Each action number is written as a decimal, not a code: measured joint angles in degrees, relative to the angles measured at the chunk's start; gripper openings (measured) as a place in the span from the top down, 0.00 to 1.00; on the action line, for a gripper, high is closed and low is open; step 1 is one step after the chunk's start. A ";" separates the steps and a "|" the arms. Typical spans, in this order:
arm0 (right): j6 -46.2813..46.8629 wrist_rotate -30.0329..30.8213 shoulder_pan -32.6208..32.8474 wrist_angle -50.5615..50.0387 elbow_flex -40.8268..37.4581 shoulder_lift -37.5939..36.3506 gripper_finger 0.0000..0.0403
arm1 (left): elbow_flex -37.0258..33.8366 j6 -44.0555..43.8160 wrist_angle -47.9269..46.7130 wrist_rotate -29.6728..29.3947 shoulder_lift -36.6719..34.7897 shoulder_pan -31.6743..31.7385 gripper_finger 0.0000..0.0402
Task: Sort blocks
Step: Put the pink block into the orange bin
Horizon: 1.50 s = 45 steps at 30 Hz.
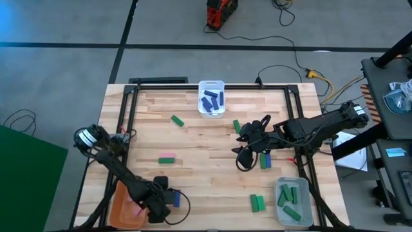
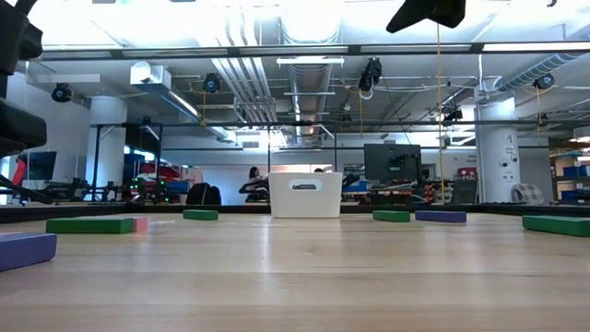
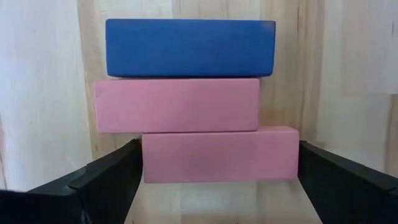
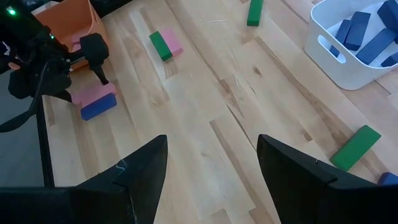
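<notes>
Nearest item, left wrist view: pink block [image 3: 219, 154] lying flat between the two dark fingers [image 3: 102, 180] of the left tool [image 3: 219, 186], which stand spread at either end of it, not visibly pressing; judged released and poised to grasp. Second pink block [image 3: 177, 104] touching it behind; dark blue block [image 3: 189, 48] touching that one, the three forming a tight row.

Location, high view: left tool [image 1: 164, 198] at the near left corner of the wooden surface [image 1: 193, 138], just beside the orange bin [image 1: 122, 206], which shows pink contents.

Right tool [image 1: 244, 158]: raised above the surface right of centre, fingers parted wide in its wrist view, holding nothing.

Other stock:
- white bin [image 1: 211, 98] at far edge, holding dark blue blocks
- grey bin [image 1: 295, 202] at near right corner, holding green blocks
- loose green blocks: one near the white bin [image 1: 177, 120], a pair near the grey bin [image 1: 257, 203], more under the right arm
- green and pink pair [image 1: 167, 158] touching, mid-surface

Progress, judged: part sorted; several blocks still loose.

Risks, judged:
- closing on the pink block may drag its touching neighbour, since no gap separates them
- a disturbed blue block could ride along toward the orange bin and be mis-sorted
- an end-on grip may let the block pivot
</notes>
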 joint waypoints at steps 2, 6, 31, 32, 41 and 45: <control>-0.01 0.00 0.00 0.00 0.00 0.00 0.41 | -0.08 -0.01 0.36 -0.16 0.33 0.00 0.04; -0.01 0.00 0.00 0.00 0.00 0.00 0.41 | -0.45 -0.13 1.61 -0.47 0.97 0.01 0.04; -1.94 0.00 0.01 0.00 -0.02 0.00 0.41 | 0.91 -1.65 -1.76 -0.59 -0.24 0.17 0.18; -2.13 0.00 0.01 -0.02 -0.02 0.00 0.41 | 1.08 -1.72 -2.82 -0.54 -0.61 0.18 0.18; -3.65 -0.02 0.00 -0.04 -0.02 0.00 0.41 | 7.51 -1.59 -12.32 -0.01 -5.06 0.13 0.18; -4.13 -0.02 0.00 -0.02 -0.02 0.00 0.41 | 12.14 -1.57 -17.85 0.01 -6.24 0.01 0.17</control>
